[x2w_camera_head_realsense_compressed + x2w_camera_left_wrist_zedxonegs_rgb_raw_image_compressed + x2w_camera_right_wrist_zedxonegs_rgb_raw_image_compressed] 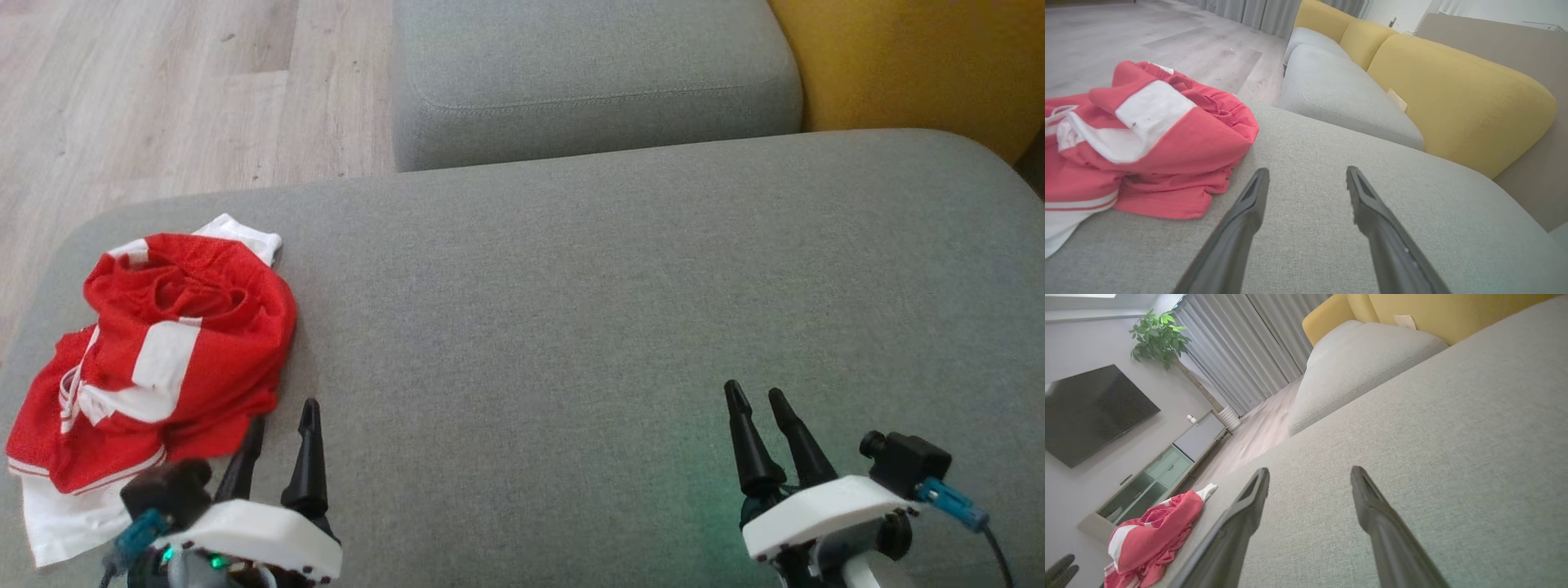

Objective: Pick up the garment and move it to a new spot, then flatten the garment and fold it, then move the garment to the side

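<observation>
Head view: red-white garment (163, 359) bunched at left edge of seat cushion (571, 286). My left gripper (283, 414) just beside it, jaws spread, empty. My right gripper (754, 390) spread too, well apart. Advice: left bites high fold deep, lifts clear before carrying to cushion middle.

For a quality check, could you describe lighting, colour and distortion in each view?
Head view: soft, even light, a green glow on the grey cushion beside the right gripper. Left wrist view: garment washed to pink. Right wrist view: whole picture tilted.
</observation>
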You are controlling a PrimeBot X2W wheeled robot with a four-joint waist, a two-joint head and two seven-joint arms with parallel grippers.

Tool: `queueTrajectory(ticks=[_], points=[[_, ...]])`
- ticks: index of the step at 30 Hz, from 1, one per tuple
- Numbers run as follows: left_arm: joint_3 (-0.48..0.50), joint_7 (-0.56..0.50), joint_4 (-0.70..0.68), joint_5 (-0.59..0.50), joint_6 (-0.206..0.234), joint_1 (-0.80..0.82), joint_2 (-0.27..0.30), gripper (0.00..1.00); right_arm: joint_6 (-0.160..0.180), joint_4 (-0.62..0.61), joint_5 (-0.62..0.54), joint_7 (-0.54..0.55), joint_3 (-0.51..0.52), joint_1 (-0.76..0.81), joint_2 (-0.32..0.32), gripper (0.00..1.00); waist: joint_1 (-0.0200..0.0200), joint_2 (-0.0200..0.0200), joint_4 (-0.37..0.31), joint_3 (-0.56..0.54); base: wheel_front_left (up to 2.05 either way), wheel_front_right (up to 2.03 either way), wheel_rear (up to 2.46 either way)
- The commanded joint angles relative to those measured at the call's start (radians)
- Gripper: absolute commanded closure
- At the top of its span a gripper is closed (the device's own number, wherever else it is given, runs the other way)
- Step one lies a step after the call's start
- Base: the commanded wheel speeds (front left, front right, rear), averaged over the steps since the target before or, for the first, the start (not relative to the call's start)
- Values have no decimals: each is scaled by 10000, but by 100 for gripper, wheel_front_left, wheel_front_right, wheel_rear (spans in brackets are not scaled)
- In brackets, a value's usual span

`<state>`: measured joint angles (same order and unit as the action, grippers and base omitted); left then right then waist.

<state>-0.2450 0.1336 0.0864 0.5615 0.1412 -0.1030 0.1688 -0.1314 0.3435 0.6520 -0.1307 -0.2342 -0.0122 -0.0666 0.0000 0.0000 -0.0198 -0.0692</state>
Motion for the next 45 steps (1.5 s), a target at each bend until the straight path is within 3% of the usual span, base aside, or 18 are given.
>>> queueTrajectory(ticks=[1,24,33,40,45], points=[[206,142,-463,-307,79,375,180,0,5,-290,-289,-160,-212,-663,-115,0,0,0,2,-7,0,0,0],[-61,814,-723,-3239,452,12,238,0,6,-213,-3858,-839,-26,-634,129,0,0,0,-18,-241,0,0,0],[9,1077,-781,-4260,402,-170,161,0,7,-17,-5097,-1104,172,-631,161,0,0,0,-31,-346,0,0,0],[96,1282,-773,-5152,365,-314,68,0,7,181,-5800,-1311,99,-660,162,0,0,0,-60,-417,0,0,0],[258,1282,-610,-5187,242,-323,-42,0,7,274,-5747,-1311,158,-681,162,0,0,0,-65,-395,0,0,0]])
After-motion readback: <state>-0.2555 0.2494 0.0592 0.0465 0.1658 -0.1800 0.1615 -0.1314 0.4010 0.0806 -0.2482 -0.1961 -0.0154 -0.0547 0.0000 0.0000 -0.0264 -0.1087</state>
